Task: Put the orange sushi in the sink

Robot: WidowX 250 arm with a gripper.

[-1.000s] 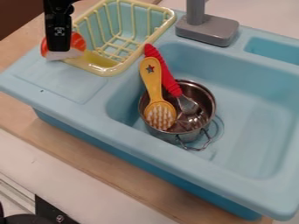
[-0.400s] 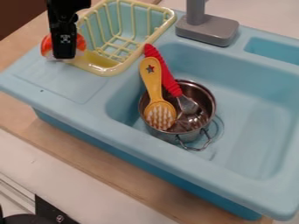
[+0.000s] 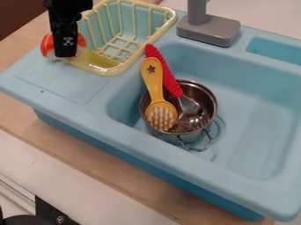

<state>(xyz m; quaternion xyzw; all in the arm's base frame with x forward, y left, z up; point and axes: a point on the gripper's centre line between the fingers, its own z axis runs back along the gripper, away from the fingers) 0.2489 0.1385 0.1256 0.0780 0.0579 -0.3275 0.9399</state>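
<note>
At the upper left, the black gripper (image 3: 66,53) hangs over the left end of the blue sink unit. Orange shows on both sides of it: the orange sushi (image 3: 47,45), with a whitish lower part, lies behind the gripper and is partly hidden by it. Whether the gripper holds the sushi cannot be told. The sink (image 3: 247,132) has its basin at the centre and right, away from the gripper.
A yellow dish rack (image 3: 109,71) stands just right of the gripper. In the basin sits a metal pot (image 3: 207,99) holding a yellow brush (image 3: 154,85) and a red-handled utensil (image 3: 167,77). A grey faucet base (image 3: 209,30) rises at the back edge.
Compared with a second ago, the gripper is slightly further right and lower, now covering the sushi's middle. The sushi has stayed in nearly the same place.
</note>
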